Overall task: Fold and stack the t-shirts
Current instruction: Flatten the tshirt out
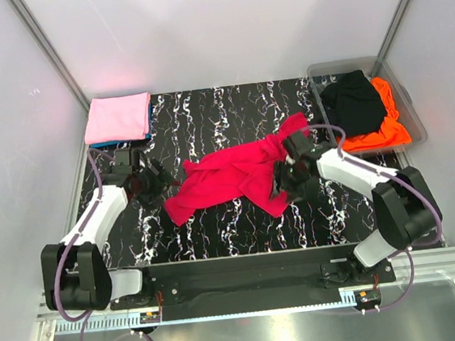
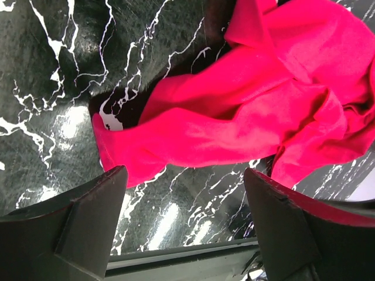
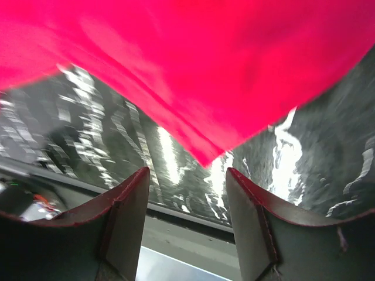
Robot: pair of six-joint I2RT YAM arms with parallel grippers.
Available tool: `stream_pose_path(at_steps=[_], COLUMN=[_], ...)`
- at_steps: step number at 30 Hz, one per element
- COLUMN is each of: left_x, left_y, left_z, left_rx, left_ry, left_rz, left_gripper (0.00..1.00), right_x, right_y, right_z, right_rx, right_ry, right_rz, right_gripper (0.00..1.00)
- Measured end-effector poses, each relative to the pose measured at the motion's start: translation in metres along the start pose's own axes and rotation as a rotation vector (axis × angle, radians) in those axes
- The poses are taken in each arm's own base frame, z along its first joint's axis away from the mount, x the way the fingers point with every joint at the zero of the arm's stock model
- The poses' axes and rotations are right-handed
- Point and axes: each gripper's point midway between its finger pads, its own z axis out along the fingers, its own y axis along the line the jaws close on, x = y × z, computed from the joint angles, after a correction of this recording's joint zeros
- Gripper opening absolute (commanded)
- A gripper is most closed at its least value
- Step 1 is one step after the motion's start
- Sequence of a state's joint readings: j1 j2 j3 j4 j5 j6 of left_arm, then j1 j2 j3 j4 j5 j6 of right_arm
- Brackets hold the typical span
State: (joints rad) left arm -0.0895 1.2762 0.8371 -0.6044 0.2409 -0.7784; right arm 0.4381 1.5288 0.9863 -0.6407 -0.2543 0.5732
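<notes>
Counter (image 1: pixel 241 226) in black with white veining carries everything. At its middle lies the crimson-red t-shirt (image 1: pixel 236 174), crumpled and unfolded, running from near the left arm to a point toward the far right; the folds hide its collar and sleeves, and both wrist views cut it off at their edges. A clear plastic bin (image 1: pixel 413 114) sits at the far right corner, its right side reaching the wall. In the far left corner lies the folded light pink t-shirt (image 1: pixel 118 117). The black t-shirt (image 1: pixel 355 102) is heaped in the bin, covering much of the bright orange t-shirt (image 1: pixel 386 125). Only a thin edge of the blue t-shirt (image 1: pixel 115 142) shows under the pink one. The left gripper (image 1: pixel 157 182) is at the crimson-red t-shirt's left end, jaws released and spread with only counter between them. The right gripper (image 1: pixel 289 176) is at its right side, jaws parted, with the cloth lying on the counter just beyond them and the view blurred.
</notes>
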Motion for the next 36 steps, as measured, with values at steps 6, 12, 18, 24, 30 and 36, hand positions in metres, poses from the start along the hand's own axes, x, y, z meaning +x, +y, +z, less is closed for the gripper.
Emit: stream_pose_path(at_steps=[6,12,18,24,30,36], left_x=[-0.003,-0.003,0.004,0.026,0.028,0.026], left_y=[0.002,0.004,0.007,0.026,0.023,0.022], left_z=[0.002,-0.010,-0.022,-0.013,-0.018,-0.019], left_rx=[-0.003,0.030,0.069,0.051,0.079,0.074], left_ry=[-0.008,-0.060,-0.102,-0.057,-0.069,-0.071], left_rz=[0.033,0.100,0.125,0.104,0.112,0.134], left_gripper=[0.80,0.79,0.78,0.77,0.77,0.84], right_x=[0.057,0.069,0.068,0.059,0.049,0.049], right_y=[-0.018,-0.030,-0.027,-0.019,-0.017,-0.024], right_z=[0.023,0.026,0.032,0.037,0.041,0.043], right_rx=[0.048,0.059,-0.023,-0.106,-0.130,-0.114], right_ry=[0.085,-0.003,-0.072,-0.116,-0.147,-0.171], right_rz=[0.065,0.292,0.535,0.694,0.781,0.797], right_gripper=[0.61,0.57,0.43,0.43,0.28,0.00])
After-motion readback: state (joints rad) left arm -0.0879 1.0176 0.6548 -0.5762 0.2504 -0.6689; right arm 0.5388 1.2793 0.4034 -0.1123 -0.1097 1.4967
